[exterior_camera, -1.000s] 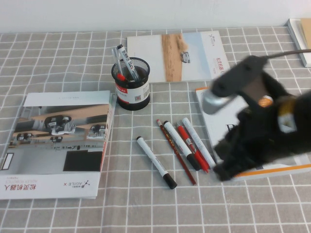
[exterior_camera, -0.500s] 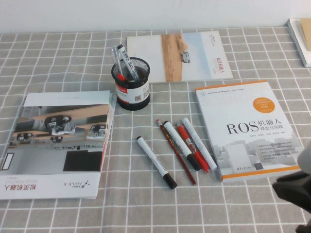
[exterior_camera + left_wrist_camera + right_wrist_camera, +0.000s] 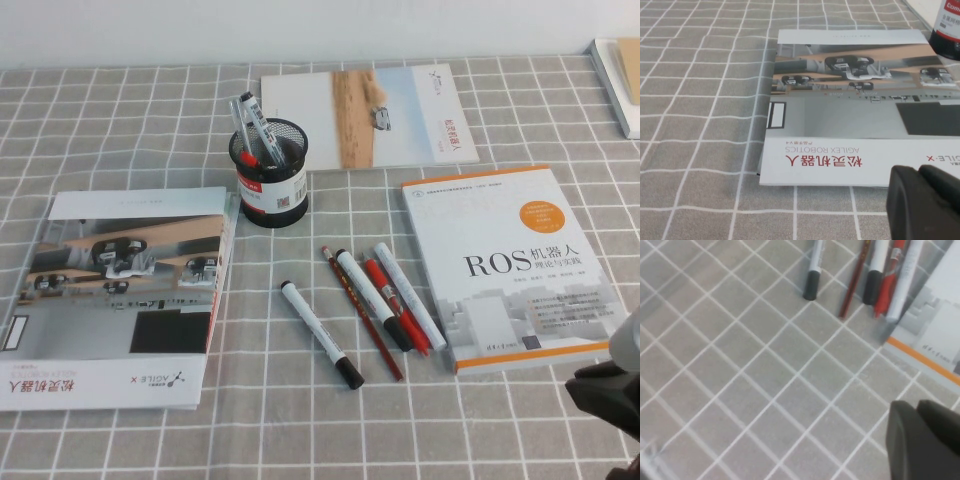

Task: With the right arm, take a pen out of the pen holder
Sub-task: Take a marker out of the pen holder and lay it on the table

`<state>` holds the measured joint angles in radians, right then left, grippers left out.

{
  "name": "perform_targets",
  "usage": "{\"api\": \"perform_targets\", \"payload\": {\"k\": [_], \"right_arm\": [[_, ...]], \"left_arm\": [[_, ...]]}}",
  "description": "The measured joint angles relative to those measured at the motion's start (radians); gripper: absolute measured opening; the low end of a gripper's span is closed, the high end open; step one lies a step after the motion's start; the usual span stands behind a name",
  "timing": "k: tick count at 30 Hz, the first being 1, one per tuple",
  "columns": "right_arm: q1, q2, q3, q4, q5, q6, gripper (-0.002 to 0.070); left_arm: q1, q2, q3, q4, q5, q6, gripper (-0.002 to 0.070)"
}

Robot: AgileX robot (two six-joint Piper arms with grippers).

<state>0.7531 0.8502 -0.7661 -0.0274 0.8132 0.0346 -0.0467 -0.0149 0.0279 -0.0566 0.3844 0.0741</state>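
Right gripper (image 3: 916, 412) withdrawn near-right, jaws closed — pen holder (image 3: 272, 185) far; left gripper (image 3: 918, 172) closed, by brochure (image 3: 850, 100).

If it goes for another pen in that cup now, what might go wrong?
1. The right gripper, shut and low near the book's near corner, has the loose pens between it and the holder; a low sweep might scatter them.
2. The holder is mesh and looks light; a slanted pull on a pen might tip it.
The left gripper, shut by the brochure, looks out of the way.
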Motion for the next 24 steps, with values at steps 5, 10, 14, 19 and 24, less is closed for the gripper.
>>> {"api": "perform_targets", "payload": {"k": [5,10,14,19,24], "right_arm": [[-0.123,-0.059,0.133,0.027,-0.187,-0.002,-0.0012],[-0.328,-0.193,0.359,0.083,-0.441,-0.002,-0.0012],[-0.469,-0.335,0.546,0.11,-0.607,-0.002,-0.0012],[-0.576,-0.5,0.71,0.135,-0.722,-0.002,-0.0012],[-0.617,-0.647,0.758,0.14,-0.715,-0.002,-0.0012]], "left_arm": [[0.0,0.0,0.0,0.0,0.0,0.0,-0.0005],[0.0,0.0,0.0,0.0,0.0,0.0,-0.0005],[0.0,0.0,0.0,0.0,0.0,0.0,-0.0005],[0.0,0.0,0.0,0.0,0.0,0.0,-0.0005],[0.0,0.0,0.0,0.0,0.0,0.0,-0.0005]]}}
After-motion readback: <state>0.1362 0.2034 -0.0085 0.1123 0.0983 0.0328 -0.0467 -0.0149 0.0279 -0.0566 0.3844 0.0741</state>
